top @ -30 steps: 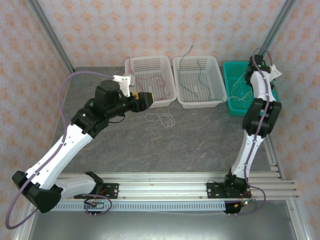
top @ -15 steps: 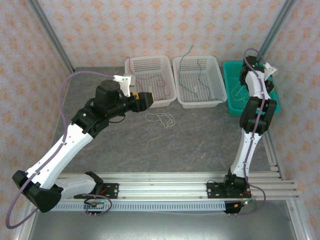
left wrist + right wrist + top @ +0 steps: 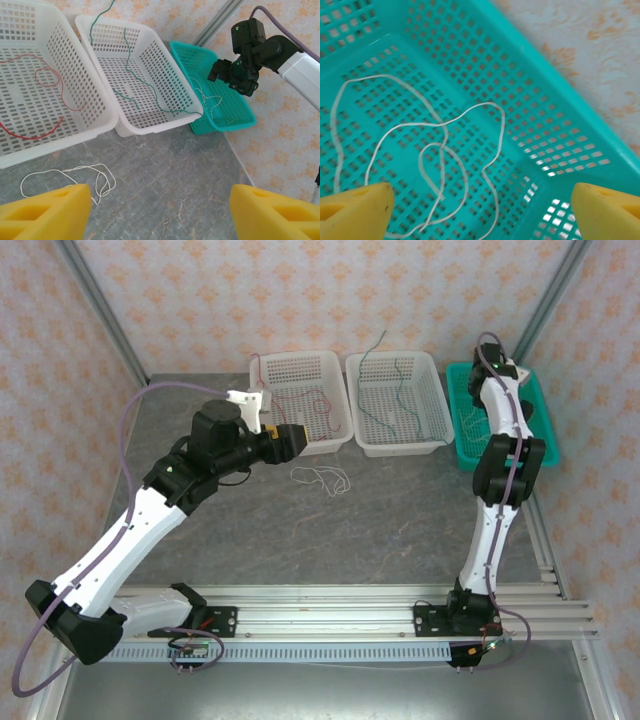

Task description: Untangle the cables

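We saw the right end effector's fingers spread apart, a whitish cable (image 3: pixel 442 125) mid-frame in the teal basket (image 3: pixel 560 115).

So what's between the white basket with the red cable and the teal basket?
Another white basket, with thin green cables lying in it. The top view shows it flanked by the red cable's basket and the teal basket.

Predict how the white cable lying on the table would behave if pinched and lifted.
Probably floppy: the white cable lies in slack, overlapping loops on the table, so it should drape from a pinch. Likely very light, being so thin. Its crossed loops may snag and lift together.
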